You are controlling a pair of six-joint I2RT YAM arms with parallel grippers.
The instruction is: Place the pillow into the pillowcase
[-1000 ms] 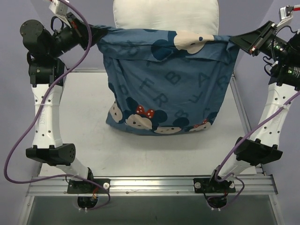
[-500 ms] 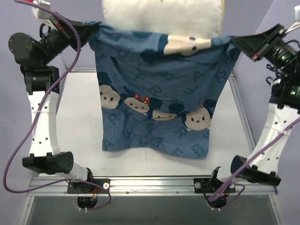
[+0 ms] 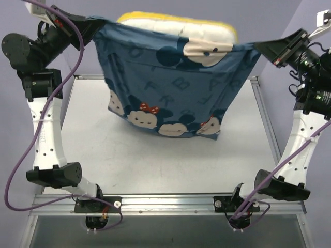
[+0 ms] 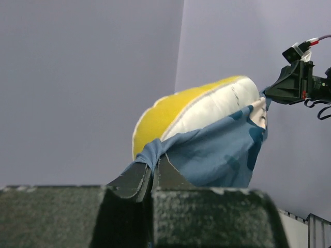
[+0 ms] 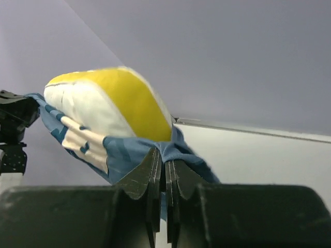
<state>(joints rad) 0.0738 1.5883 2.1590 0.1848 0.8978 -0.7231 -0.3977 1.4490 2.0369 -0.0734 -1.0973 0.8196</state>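
The flat pale-grey table is really just a backstop here. Hanging above it is the big blue cloth pillowcase printed with letters and cartoon mouse faces, stretched wide by its two top corners. I'd say that's so the mouth stays taut and gravity can pull the load down. The cream-white quilted pillow with yellow piping still has a large part poking out of the opening. Can't tell if the sack's bottom touches the table. The left hand is clamped on the left corner and the right hand is pinched on the right one. Both wrist views show blue fabric squeezed between closed fingers. Not done yet, I reckon, and it probably wants a shake to seat the pillow fully.
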